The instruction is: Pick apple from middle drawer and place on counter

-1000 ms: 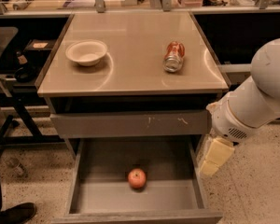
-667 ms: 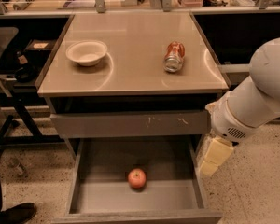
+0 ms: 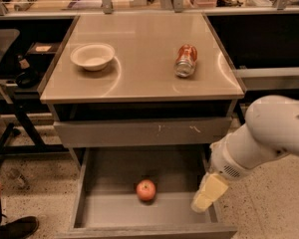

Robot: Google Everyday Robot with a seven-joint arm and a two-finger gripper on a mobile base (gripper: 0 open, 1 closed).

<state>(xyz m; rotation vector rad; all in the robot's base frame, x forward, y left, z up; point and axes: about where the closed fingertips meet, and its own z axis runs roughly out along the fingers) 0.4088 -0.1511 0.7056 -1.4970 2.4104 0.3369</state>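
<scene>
Where the apple [image 3: 146, 189] sits: on the floor of the open drawer [image 3: 109, 210], about mid-width, clear of both side walls. Nothing touches it.
Drawer: pulled well out toward the camera, so its floor is exposed from above. That looks like the reason it is open, since a top-down reach is possible.
Upper front [image 3: 139, 132]: closed, scratched, directly above the back of the drawer. It overhangs that back part, so I judge a reach has to come in from the front or the right.
Gripper [image 3: 209, 197]: pale yellow, hanging down from the white arm [image 3: 269, 133] at the drawer's right wall, level with the apple and well to its right. Holding nothing.
Gripper state: cannot tell whether it is apart or together.
Arm posture: angled in from the right, wrist tipped down, which probably keeps the arm clear of the bench [image 3: 139, 44] edge while it works low.
Bench: glossy tan top of the cabinet, above both drawers.
Bowl [image 3: 92, 56]: upright on the bench, left side.
Can [image 3: 186, 60]: lying on its side on the bench, right of centre.
Drop spot, my guess: the bare patch between bowl and can, or the front strip.
Step in hand, judged: approach; the apple is not yet grasped.
Risk: a round apple may roll if nudged sideways.
</scene>
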